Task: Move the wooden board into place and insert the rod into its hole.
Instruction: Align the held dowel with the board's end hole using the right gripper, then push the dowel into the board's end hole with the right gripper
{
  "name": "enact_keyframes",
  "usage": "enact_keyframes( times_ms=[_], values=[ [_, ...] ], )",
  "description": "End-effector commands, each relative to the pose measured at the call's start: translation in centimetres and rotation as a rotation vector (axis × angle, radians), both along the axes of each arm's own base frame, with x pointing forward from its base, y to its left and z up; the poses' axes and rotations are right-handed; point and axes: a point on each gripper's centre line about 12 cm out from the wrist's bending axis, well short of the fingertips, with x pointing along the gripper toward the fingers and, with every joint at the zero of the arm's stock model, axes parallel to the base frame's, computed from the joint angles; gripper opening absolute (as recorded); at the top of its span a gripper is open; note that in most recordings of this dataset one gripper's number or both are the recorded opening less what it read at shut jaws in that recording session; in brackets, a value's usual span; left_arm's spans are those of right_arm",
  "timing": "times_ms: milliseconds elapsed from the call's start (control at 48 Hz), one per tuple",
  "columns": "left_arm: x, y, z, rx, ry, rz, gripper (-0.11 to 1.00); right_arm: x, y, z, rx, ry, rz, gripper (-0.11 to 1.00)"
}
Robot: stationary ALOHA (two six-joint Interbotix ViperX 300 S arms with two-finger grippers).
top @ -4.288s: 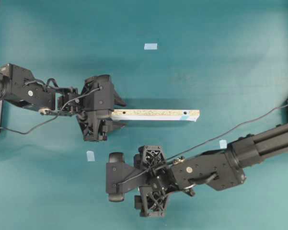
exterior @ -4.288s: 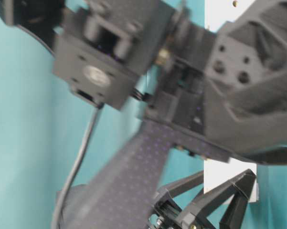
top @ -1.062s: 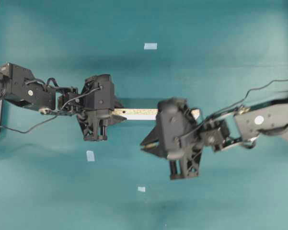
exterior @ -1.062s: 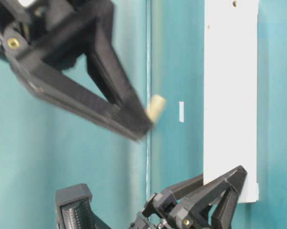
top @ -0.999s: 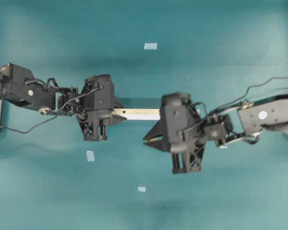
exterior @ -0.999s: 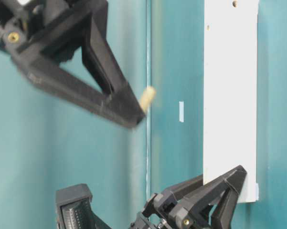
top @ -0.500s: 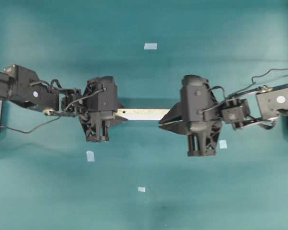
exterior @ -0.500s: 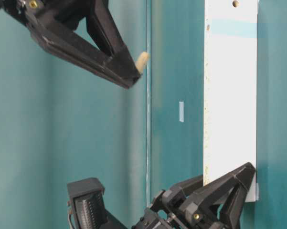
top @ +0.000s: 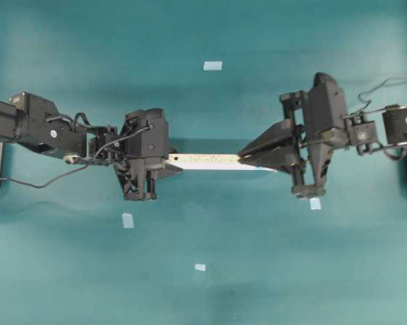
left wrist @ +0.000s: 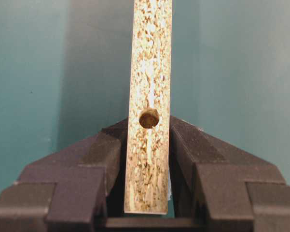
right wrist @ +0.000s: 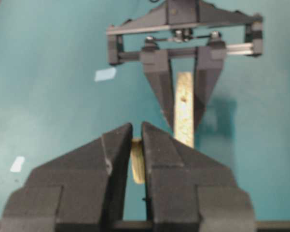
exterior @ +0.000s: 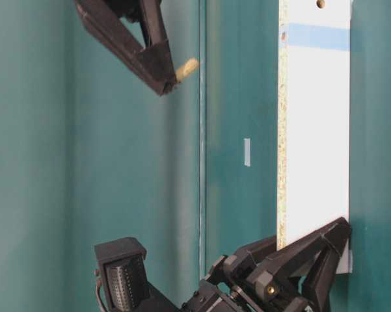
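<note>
Teal table (top: 271, 284), scattered tape squares (top: 212, 66).

Even, fairly bright light from above — soft shadows lie on the teal worktop (top: 271, 271) beneath both arms. Overhead corners darken slightly. The right wrist view is soft, the left wrist view crisp — no glare.

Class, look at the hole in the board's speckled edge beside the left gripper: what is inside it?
The hole in the wooden board shows only dark shadow, no dowel. Its depth is hidden. The rod sits in the right gripper.
</note>
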Motion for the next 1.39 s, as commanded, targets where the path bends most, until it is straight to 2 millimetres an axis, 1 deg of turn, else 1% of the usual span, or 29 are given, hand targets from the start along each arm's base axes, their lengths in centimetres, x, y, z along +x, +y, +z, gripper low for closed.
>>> enact_keyframes(
  times_ms=[0,146,396,666,853,1145,1249,1374],
  values=[
    [0.5,-0.1,0.7,-0.003,-0.025,0.000,0.24,-0.6,-0.6,0.6,-0.019,-0.065,-0.007,0.09],
    [0.8,-0.1,0.9,-0.003,-0.034,0.000,0.24,-2.0,-1.3,0.0,-0.040,-0.130,-0.030,0.09],
    [1.5,-0.1,1.5,-0.003,-0.051,0.000,0.24,-4.8,-1.5,-1.4,-0.037,-0.203,-0.077,0.09],
    [1.1,-0.1,1.1,-0.006,-0.012,0.001,0.24,-6.0,-1.5,-3.1,-0.055,-0.172,-0.088,0.09],
    [1.0,-0.1,1.0,-0.007,-0.009,0.001,0.24,-5.8,-1.4,-4.0,-0.038,-0.206,-0.081,0.09],
    [1.0,-0.1,1.0,-0.007,-0.009,0.003,0.24,-4.0,-1.7,-5.5,-0.014,-0.252,-0.083,0.09],
    [1.0,-0.1,1.0,-0.007,-0.009,0.001,0.24,-3.3,-1.7,-6.5,-0.009,-0.238,-0.083,0.09],
    [1.1,-0.1,1.0,-0.007,-0.011,0.003,0.24,-3.3,-1.6,-7.5,-0.004,-0.205,-0.080,0.09]
  ],
)
